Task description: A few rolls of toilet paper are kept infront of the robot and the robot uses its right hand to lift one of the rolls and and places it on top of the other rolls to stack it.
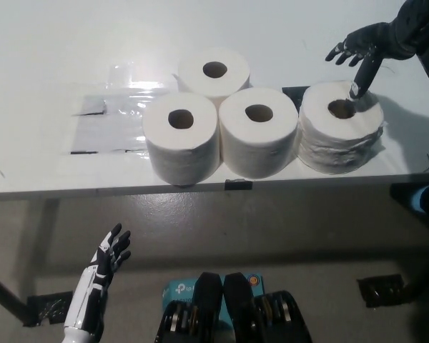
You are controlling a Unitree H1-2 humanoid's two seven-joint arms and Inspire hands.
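Several white toilet paper rolls stand upright on the white table (57,43). One roll (213,74) stands at the back, two more (181,136) (258,131) stand side by side at the front edge, and a rumpled roll (341,128) stands apart at the right. My black right hand (363,50) hovers over the back of that right roll, fingers spread and holding nothing, one finger pointing down to the roll's top near its core hole. My white left hand (106,266) rests low at the lower left, below the table, fingers apart.
A clear plastic sheet (107,118) taped with black strips lies on the table left of the rolls. The table's front edge (93,191) runs across the middle. The floor lies below, with a dark object (382,289) at lower right.
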